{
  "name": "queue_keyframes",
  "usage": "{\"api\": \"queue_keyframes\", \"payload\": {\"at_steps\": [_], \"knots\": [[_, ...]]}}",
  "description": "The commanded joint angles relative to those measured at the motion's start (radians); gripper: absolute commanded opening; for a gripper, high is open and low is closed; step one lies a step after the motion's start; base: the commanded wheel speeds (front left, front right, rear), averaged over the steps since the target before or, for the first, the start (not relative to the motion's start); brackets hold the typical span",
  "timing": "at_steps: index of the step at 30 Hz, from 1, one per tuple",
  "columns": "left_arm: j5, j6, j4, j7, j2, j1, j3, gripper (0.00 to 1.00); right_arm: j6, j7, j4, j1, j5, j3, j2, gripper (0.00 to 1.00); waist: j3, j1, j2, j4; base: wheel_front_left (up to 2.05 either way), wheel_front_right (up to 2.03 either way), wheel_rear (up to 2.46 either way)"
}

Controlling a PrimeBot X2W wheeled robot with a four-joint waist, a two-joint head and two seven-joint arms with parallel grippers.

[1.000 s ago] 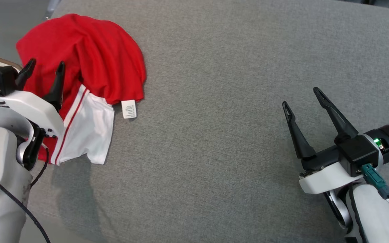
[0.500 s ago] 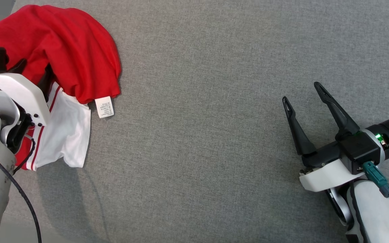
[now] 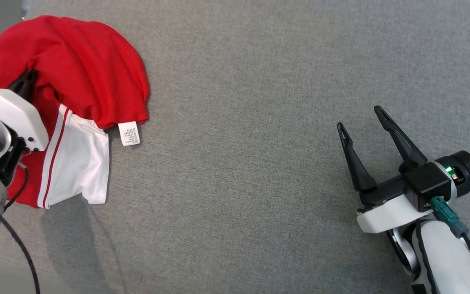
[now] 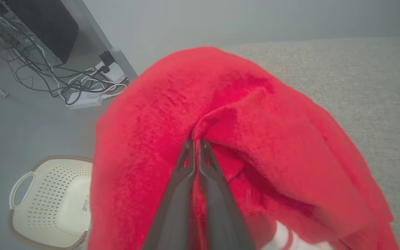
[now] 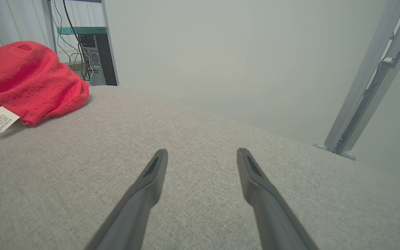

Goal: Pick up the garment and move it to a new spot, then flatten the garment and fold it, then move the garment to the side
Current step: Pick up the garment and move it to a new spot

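Lengthwise the garment (image 3: 96,69) runs near-to-far, white sleeve (image 3: 80,163) nearest — left hand (image 4: 196,140) pinches it, right hand (image 3: 358,116) wide.

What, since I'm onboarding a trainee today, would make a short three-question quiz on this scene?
1. True or false: the left gripper is shut on a fold of the red garment.
2. Pick one: the right gripper over the grey surface is A) open, holding nothing; B) shut on the garment's label; C) pressing the white sleeve flat.
3. Short answer: in the left wrist view, which pale perforated container stands on the floor?

Key: 1 true. 2 A. 3 the basket.
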Motion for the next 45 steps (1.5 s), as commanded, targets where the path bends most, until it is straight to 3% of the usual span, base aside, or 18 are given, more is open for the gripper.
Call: {"api": "queue_keyframes", "payload": {"at_steps": [1, 6, 17, 23, 30, 36, 45], "knots": [[0.012, 0.0, 0.009, -0.023, 0.012, -0.018, -0.006, 0.0, 0.0, -0.011, 0.011, -0.01, 0.006, -0.002, 0.002, 1.0, -0.025, 0.0, 0.0, 0.005, 0.0, 0.0, 0.0], [0.002, 0.003, 0.01, -0.087, 0.014, -0.01, 0.0, 0.0, 0.0, -0.022, 0.045, 0.002, 0.019, 0.002, 0.02, 1.0, -0.088, 0.0, 0.0, 0.013, 0.0, 0.0, 0.0], [0.017, 0.061, -0.091, -0.226, 0.044, 0.035, 0.027, 0.0, 0.0, -0.038, 0.101, 0.024, 0.042, 0.015, 0.055, 1.0, -0.201, 0.0, 0.0, 0.007, 0.0, 0.0, 0.0], [0.009, 0.113, -0.255, -0.255, 0.081, 0.106, 0.085, 0.0, 0.0, -0.039, 0.103, 0.042, 0.053, 0.013, 0.069, 1.0, -0.256, 0.0, 0.0, -0.009, 0.0, 0.0, 0.0], [0.005, 0.173, -0.542, -0.26, 0.102, 0.232, 0.173, 0.0, 0.0, -0.038, 0.093, 0.066, 0.069, 0.005, 0.085, 1.0, -0.311, 0.0, 0.0, -0.032, 0.0, 0.0, 0.0], [0.004, 0.202, -0.756, -0.26, 0.078, 0.332, 0.216, 0.0, 0.0, -0.039, 0.088, 0.075, 0.073, -0.003, 0.09, 1.0, -0.341, 0.0, 0.0, -0.055, 0.0, 0.0, 0.0], [-0.03, 0.219, -0.979, -0.25, 0.01, 0.408, 0.195, 0.0, 0.0, -0.037, 0.066, 0.05, 0.064, -0.039, 0.092, 1.0, -0.337, 0.0, 0.0, -0.132, 0.0, 0.0, 0.0]]}}
